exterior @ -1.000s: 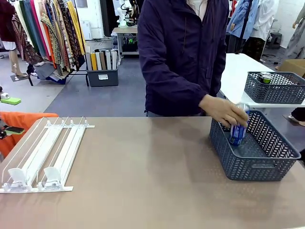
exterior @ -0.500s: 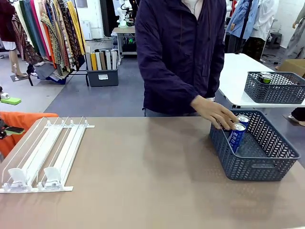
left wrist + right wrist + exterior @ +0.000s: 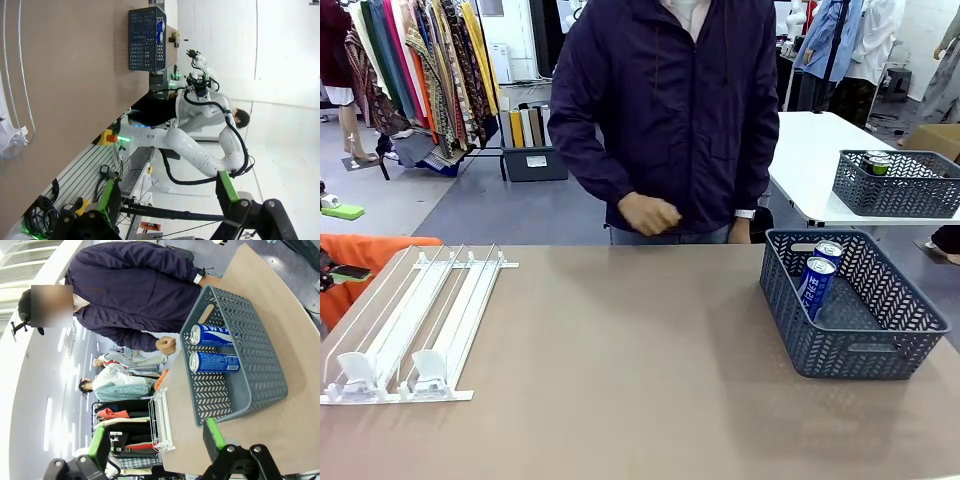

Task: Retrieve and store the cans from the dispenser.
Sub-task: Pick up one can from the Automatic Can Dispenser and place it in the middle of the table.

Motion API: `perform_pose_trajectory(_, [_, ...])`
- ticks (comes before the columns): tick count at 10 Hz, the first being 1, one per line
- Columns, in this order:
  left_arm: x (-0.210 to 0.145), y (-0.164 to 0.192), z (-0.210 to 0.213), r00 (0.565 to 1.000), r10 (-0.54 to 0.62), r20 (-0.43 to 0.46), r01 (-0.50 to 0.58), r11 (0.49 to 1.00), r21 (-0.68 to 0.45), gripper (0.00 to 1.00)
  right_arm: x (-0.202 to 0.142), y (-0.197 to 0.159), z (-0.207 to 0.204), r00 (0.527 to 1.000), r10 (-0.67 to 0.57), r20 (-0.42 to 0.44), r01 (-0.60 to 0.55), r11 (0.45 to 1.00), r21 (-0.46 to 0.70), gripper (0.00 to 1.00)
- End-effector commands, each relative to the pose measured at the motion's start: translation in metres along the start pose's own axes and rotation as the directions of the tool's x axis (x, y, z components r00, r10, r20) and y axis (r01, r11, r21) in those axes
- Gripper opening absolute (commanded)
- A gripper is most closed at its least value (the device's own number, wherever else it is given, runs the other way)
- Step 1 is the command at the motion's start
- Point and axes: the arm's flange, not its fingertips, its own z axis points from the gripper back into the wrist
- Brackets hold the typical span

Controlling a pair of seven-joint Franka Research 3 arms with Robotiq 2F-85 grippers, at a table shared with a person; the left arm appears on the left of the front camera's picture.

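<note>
Two blue drink cans with white lettering (image 3: pixel 817 281) stand side by side inside the grey perforated plastic basket (image 3: pixel 880 355) at three o'clock on the brown table (image 3: pixel 620 360). The flat white railed dispenser (image 3: pixel 410 325) lies at nine o'clock, well apart. Left gripper (image 3: pixel 165 200) and right gripper (image 3: pixel 155 440) both hang spread wide, gripping nothing.

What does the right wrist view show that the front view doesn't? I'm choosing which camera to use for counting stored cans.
Right wrist view: the right gripper, open, hangs above the table, and both blue cans show full-length from the side, standing side by side in the grey basket, lettering readable.

Front view: the dispenser shows along its whole length, lanes bare, two pusher blocks at the near end; a second basket with a can sits on the white table behind.

Both: the person, the basket, the cans and the dispenser.
</note>
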Motion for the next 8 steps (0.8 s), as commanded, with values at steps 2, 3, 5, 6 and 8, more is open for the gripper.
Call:
perform_pose_trajectory(2, [-0.0022, -0.0013, 0.0003, 1.0, -0.011, -0.002, 0.011, 1.0, -0.013, 1.0, 0.0018, 0.0007, 0.0007, 1.0, 0.028, -0.002, -0.028, 1.0, 0.005, 1.0])
perform_pose_trajectory(3, [-0.0022, -0.0013, 0.0003, 1.0, -0.011, -0.002, 0.011, 1.0, -0.013, 1.0, 0.0018, 0.0007, 0.0007, 1.0, 0.028, -0.002, -0.028, 1.0, 0.005, 1.0])
perform_pose_trajectory(5, [-0.0022, -0.0013, 0.0003, 1.0, -0.011, -0.002, 0.011, 1.0, -0.013, 1.0, 0.0018, 0.0007, 0.0007, 1.0, 0.028, -0.002, -0.028, 1.0, 0.005, 1.0])
perform_pose_trajectory(6, [-0.0022, -0.0013, 0.0003, 1.0, -0.011, -0.002, 0.011, 1.0, -0.013, 1.0, 0.0018, 0.0007, 0.0007, 1.0, 0.028, -0.002, -0.028, 1.0, 0.005, 1.0])
perform_pose_trajectory(8, [-0.0022, -0.0013, 0.0003, 1.0, -0.011, -0.002, 0.011, 1.0, -0.013, 1.0, 0.0018, 0.0007, 0.0007, 1.0, 0.028, -0.002, -0.028, 1.0, 0.005, 1.0])
